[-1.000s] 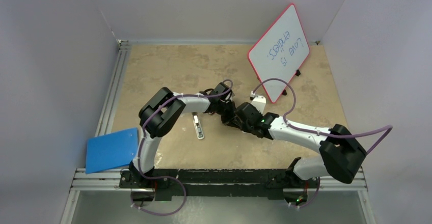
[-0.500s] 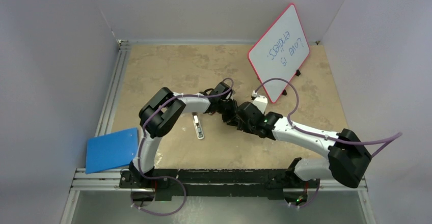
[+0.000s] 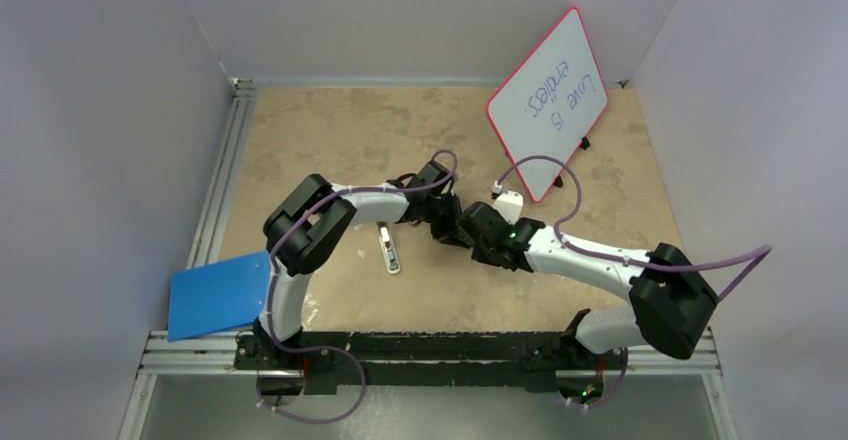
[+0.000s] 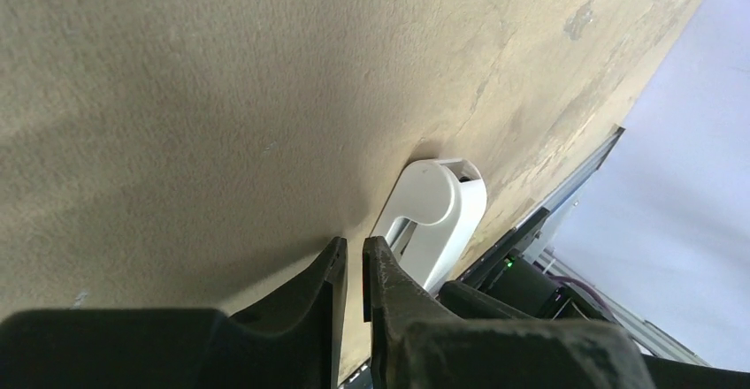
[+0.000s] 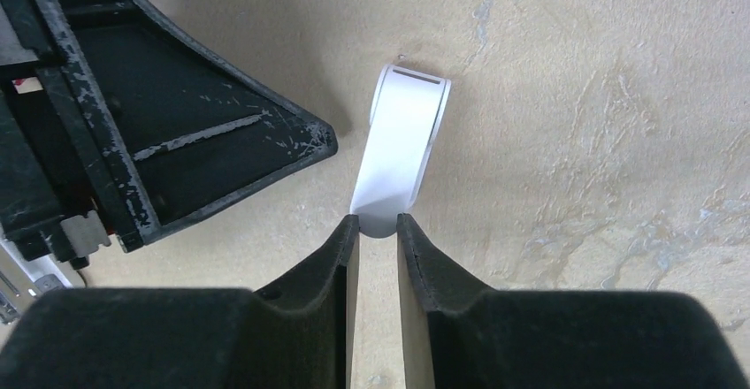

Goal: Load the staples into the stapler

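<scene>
The stapler [image 5: 398,155], a white bar with a rounded near end, lies on the tan table. My right gripper [image 5: 378,223] has its fingertips on both sides of that rounded end. The stapler also shows in the left wrist view [image 4: 433,217], just right of my left gripper [image 4: 354,252]. The left jaws are nearly together, with only a narrow gap between them. In the top view the two grippers, left [image 3: 443,222] and right [image 3: 472,222], meet mid-table and hide the stapler. A slim white-and-grey piece [image 3: 388,248] to their left looks like the staples tray.
A stubby white piece [image 3: 508,203] sits beside the right wrist. A red-framed whiteboard [image 3: 548,102] stands at the back right. A blue sheet [image 3: 220,293] lies at the front left. The left gripper's black body [image 5: 159,115] is close on the stapler's left.
The right arm's elbow swung out to the right and came back. The left arm's elbow shifted slightly left. Both grippers stayed at the same spot mid-table.
</scene>
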Motion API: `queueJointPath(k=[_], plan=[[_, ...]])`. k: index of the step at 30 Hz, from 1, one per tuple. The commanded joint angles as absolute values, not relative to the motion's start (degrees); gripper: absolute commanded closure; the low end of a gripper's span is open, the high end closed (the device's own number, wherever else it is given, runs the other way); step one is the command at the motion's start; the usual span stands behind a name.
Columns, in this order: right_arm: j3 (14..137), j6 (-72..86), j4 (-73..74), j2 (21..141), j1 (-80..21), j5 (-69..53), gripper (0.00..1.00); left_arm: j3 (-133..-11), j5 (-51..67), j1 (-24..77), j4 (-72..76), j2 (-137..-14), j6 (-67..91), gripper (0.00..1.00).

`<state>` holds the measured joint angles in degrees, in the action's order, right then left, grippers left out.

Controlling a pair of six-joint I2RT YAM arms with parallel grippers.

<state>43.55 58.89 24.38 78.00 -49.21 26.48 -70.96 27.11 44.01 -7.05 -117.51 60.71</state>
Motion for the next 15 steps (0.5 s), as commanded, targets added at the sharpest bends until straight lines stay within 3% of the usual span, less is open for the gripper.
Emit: queueJointPath(k=[1, 9, 15], plan=[[43.74, 60.87, 24.63, 80.41, -49.34, 28.07, 0.78, -70.88, 25.87, 44.21, -7.07, -114.16, 58.07, 0.89], [45.41, 61.77, 26.43, 78.77, -49.37, 29.07, 0.75, -71.34, 22.42, 44.21, -9.16, -110.49, 55.55, 0.88], [52.84, 58.68, 28.55, 73.04, -49.26, 33.95, 0.62, -72.63, 20.12, 44.17, -11.94, -103.97, 51.03, 0.75]])
